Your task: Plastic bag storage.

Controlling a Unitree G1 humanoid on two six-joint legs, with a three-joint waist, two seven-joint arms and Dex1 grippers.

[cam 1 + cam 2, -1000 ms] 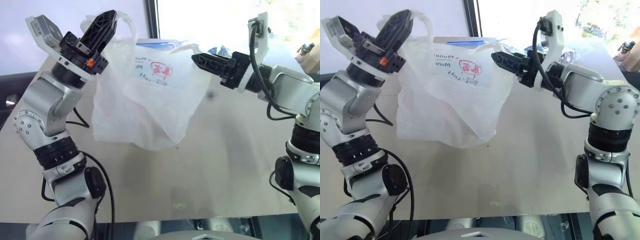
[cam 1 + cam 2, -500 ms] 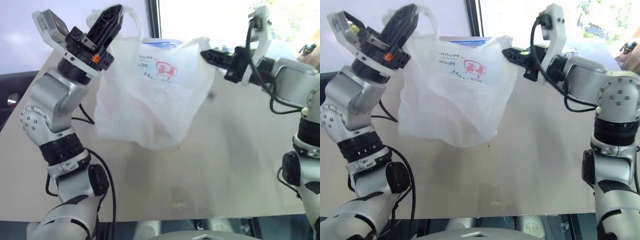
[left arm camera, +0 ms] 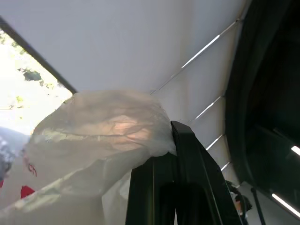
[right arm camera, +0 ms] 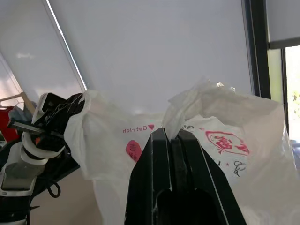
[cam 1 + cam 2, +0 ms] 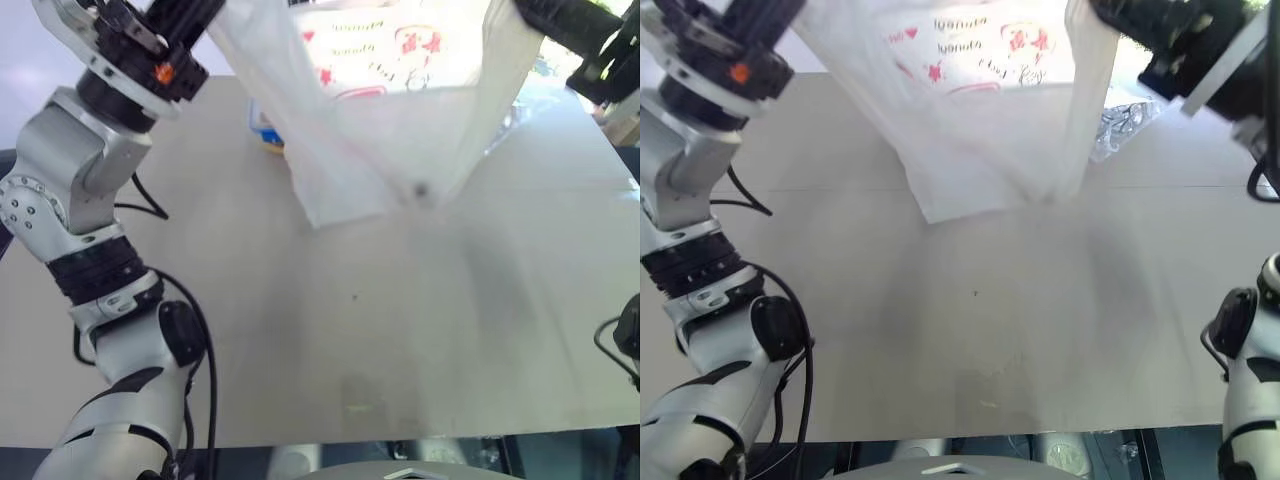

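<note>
Plastic bag (image 5: 400,110) hangs in the air above the table (image 5: 400,320), stretched across between the two arms with its bottom edge clear of the surface. Left gripper (image 3: 174,136) is clamped on one top corner, right gripper (image 4: 169,133) on the other. Long axis runs arm to arm, so neither arm is nearer; any fold likely means bringing the held corners together.

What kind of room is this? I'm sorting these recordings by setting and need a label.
Probably an office or lab-like indoor room, not a kitchen: a plain beige table, big windows with roller blinds, daylight and trees outside. Both grippers hold a plastic bag up over the table.
</note>
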